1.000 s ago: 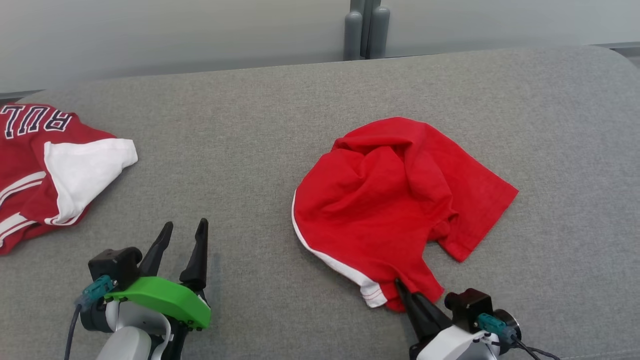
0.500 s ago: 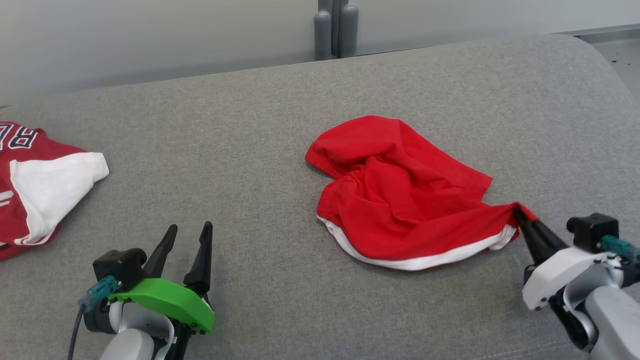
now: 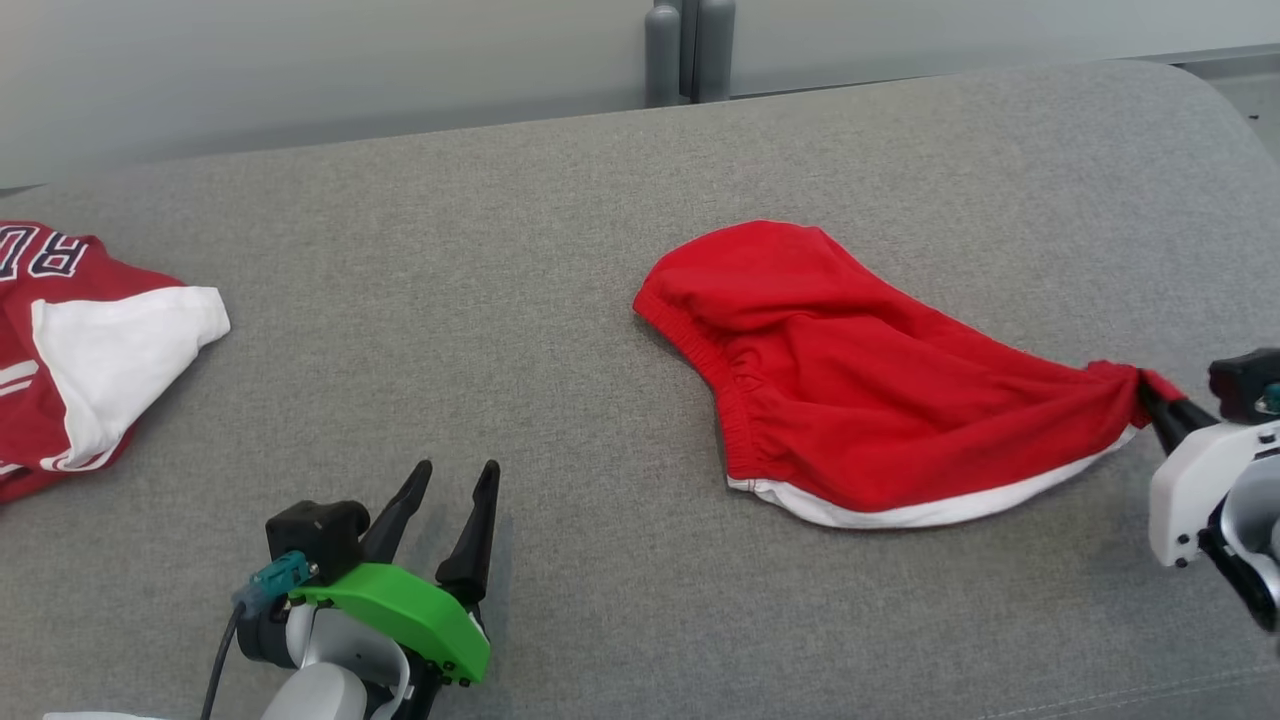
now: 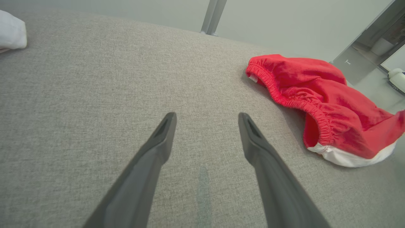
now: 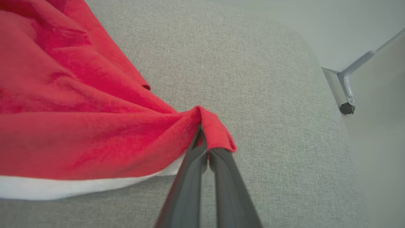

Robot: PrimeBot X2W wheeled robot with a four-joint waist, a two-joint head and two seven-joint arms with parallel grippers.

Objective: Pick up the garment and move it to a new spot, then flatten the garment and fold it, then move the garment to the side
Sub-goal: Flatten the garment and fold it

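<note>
The garment (image 3: 880, 400) is a pair of red shorts with a white hem and an elastic waistband, stretched out to the right on the grey padded surface (image 3: 560, 300). My right gripper (image 3: 1143, 390) is shut on its far right corner, close to the surface's right edge. In the right wrist view the closed fingers pinch a fold of the garment (image 5: 104, 126) at the right gripper (image 5: 202, 139). My left gripper (image 3: 455, 478) stands open at the lower left, well away from the shorts. In the left wrist view the left gripper (image 4: 205, 118) holds nothing, with the garment (image 4: 319, 101) to its right.
A dark red and white jersey (image 3: 70, 350) with lettering lies at the left edge of the surface. A grey post (image 3: 688, 50) rises behind the far edge. The surface's rounded right end (image 5: 316, 95) drops to the floor just beyond my right gripper.
My right gripper has dragged the shorts' corner from the near middle out to the right, pulling the bunched garment long and flatter. The left gripper has shifted a little right. The camera has also shifted.
</note>
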